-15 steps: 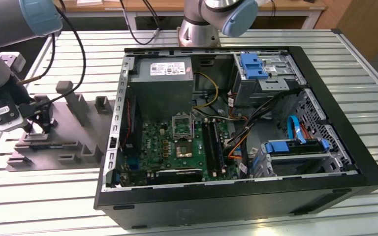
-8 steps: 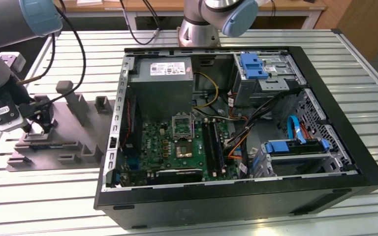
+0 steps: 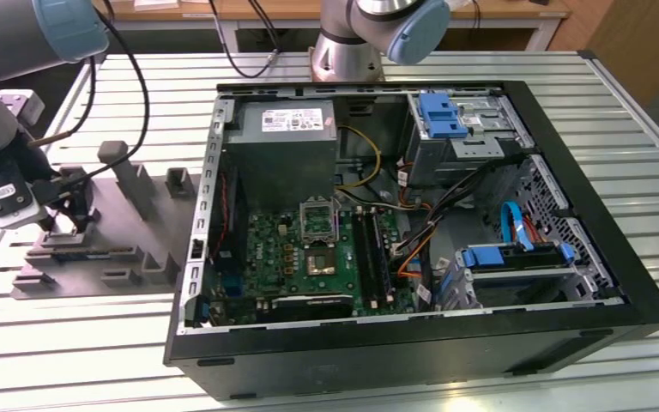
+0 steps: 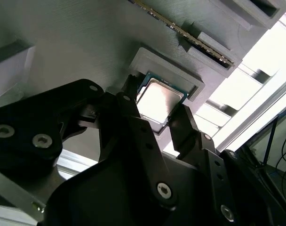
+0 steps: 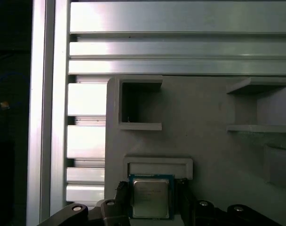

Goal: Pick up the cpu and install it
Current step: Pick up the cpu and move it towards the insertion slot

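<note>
Square silver-faced cpu [image 5: 151,202], green-rimmed, in matte grey plastic fixture [image 5: 204,141] — black gripper [image 4: 155,99] straddling it, clamping unclear.

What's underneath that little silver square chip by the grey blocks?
The chip lies in a shallow pocket of the grey plastic holder plate. The pocket's raised rim shows beside it. The floor directly beneath is covered by the chip itself.
</note>
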